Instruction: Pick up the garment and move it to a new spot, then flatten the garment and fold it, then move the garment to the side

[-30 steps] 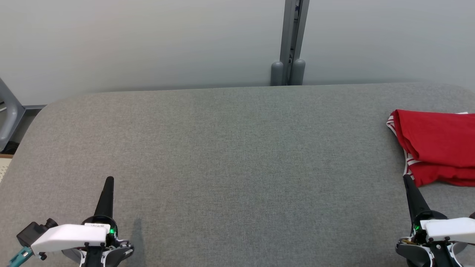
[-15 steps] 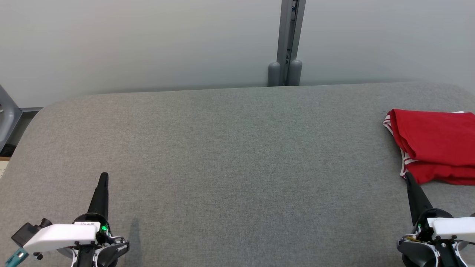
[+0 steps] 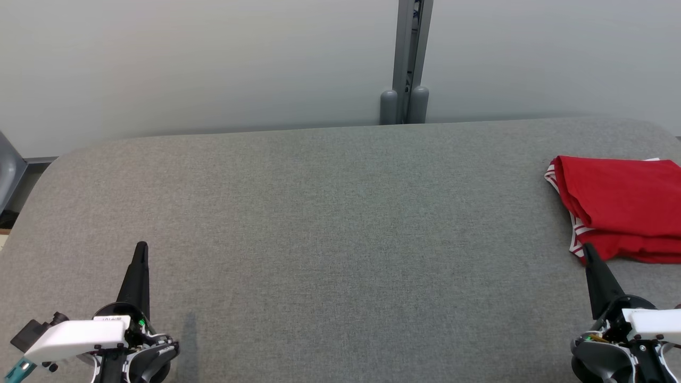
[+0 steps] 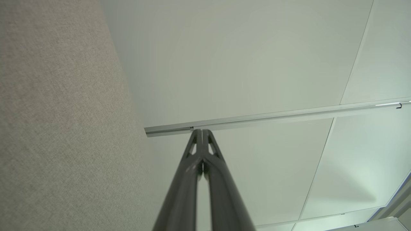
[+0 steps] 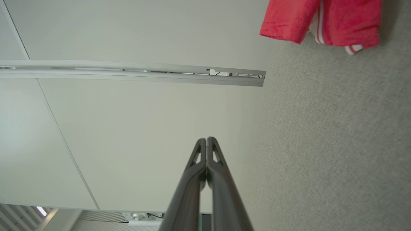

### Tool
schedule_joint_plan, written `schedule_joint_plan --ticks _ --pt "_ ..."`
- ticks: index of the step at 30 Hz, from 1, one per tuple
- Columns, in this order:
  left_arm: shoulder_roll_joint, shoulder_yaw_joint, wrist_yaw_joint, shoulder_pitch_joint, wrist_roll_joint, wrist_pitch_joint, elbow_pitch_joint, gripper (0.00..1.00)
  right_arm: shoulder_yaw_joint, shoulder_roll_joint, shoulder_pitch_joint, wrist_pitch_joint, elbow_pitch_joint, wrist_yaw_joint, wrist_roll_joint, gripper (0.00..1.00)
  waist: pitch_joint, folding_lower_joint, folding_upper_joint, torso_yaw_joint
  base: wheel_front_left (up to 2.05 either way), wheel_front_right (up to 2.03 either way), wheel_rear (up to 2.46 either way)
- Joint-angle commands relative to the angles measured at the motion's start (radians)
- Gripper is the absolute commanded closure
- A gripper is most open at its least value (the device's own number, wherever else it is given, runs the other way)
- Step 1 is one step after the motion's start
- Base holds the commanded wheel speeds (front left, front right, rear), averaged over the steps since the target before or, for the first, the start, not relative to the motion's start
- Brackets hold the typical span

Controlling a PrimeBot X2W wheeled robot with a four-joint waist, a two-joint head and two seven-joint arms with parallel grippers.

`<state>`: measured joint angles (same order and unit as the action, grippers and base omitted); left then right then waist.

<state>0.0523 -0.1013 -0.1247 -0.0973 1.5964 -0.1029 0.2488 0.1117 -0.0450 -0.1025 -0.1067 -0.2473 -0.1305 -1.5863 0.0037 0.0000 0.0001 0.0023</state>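
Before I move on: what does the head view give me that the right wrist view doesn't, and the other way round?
Head view's own: the left gripper, shut, at lower left, and the table's full width. Right wrist view's own: the wall higher up with its panel seams, and a close look at that gripper's fingers pressed together. Shared: the red garment, folded at the table's right, the right gripper, shut, near it, and the grey tabletop.
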Motion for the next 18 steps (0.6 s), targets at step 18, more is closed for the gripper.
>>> schedule_joint_plan --ticks 18 --pt "0.004 -0.011 -0.010 -0.017 0.022 -0.010 -0.005 1.00 0.004 -0.009 -0.010 -0.011 0.004 0.000 -0.028 1.00 -0.001 0.0000 -0.0001 -0.002 0.00 0.00 0.00"
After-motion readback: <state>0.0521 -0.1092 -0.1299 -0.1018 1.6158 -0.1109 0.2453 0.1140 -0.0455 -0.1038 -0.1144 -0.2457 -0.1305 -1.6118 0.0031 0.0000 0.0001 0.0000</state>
